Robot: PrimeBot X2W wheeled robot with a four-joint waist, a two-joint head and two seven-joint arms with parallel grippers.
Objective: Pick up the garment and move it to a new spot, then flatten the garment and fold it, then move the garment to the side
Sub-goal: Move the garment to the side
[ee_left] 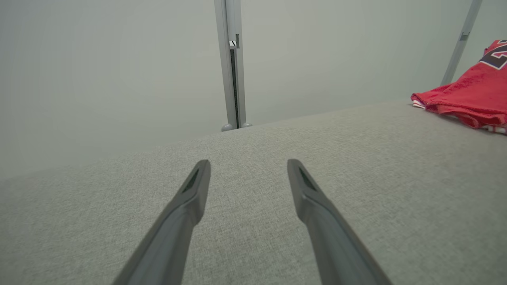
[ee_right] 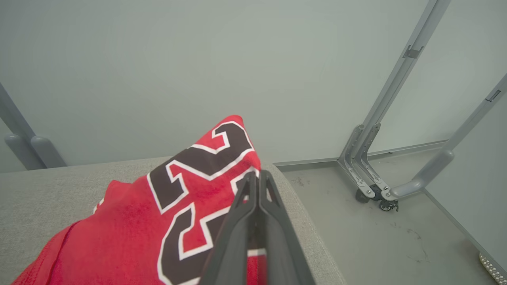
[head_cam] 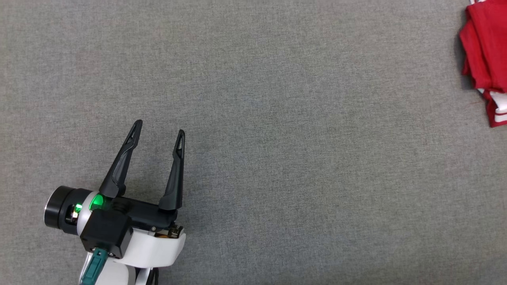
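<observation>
1. Right claw [ee_right: 256,176] is pressed shut at the red mesh jersey with black-and-white numerals [ee_right: 130,221], folded at the right edge of the grey fabric-covered table [head_cam: 277,138]. It is probably pinching cloth, though the contact is hidden.
2. Left claw [head_cam: 159,127] hangs wide open and empty, well apart from the jersey.
3. Best play: open the right claw to release the jersey, then back away.
4. Keep the left claw clear of the jersey.

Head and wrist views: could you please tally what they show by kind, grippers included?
red garment: 1
grippers: 2, the left gripper and the right gripper
grey surface: 1
Total: 4
</observation>
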